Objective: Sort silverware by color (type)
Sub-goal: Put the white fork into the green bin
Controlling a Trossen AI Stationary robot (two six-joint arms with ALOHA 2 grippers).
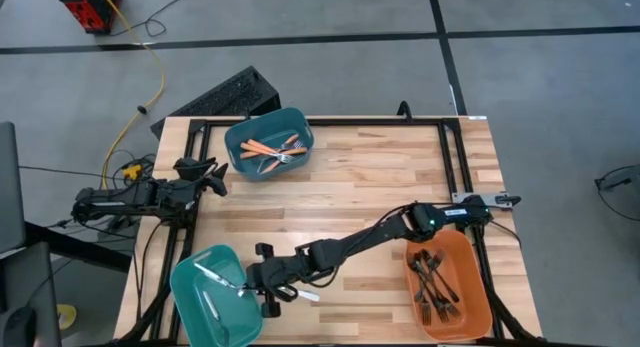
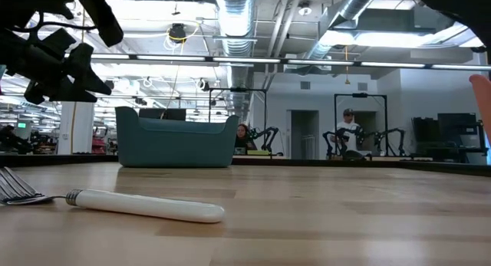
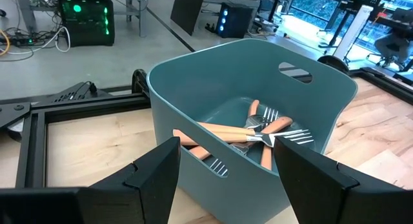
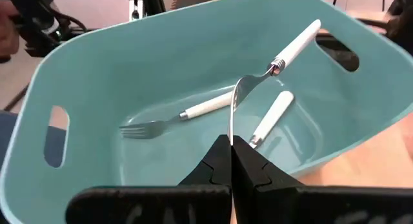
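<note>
Holding a white-handled fork (image 4: 274,62) by its tines, the right pincer (image 4: 231,146) is hanging over the teal bin (image 1: 190,287) at lower left of the high view, fingers clamped together on the metal end with the handle pointing away. Two more white-handled forks (image 4: 187,114) are lying in that bin, and another white-handled fork (image 1: 300,295) is lying on the desk (image 1: 360,187) just beside the bin. Orange-handled forks (image 1: 270,149) are sitting in the upper teal bin (image 1: 300,122), black forks (image 1: 435,277) in the orange bin (image 1: 470,322) at lower right. The left pincer (image 3: 226,169) is waiting at the left desk edge, fingers apart. Each fork is judged light, stiff and smooth; gripping at the neck, where tines meet handle, is likely resisting swing best.
</note>
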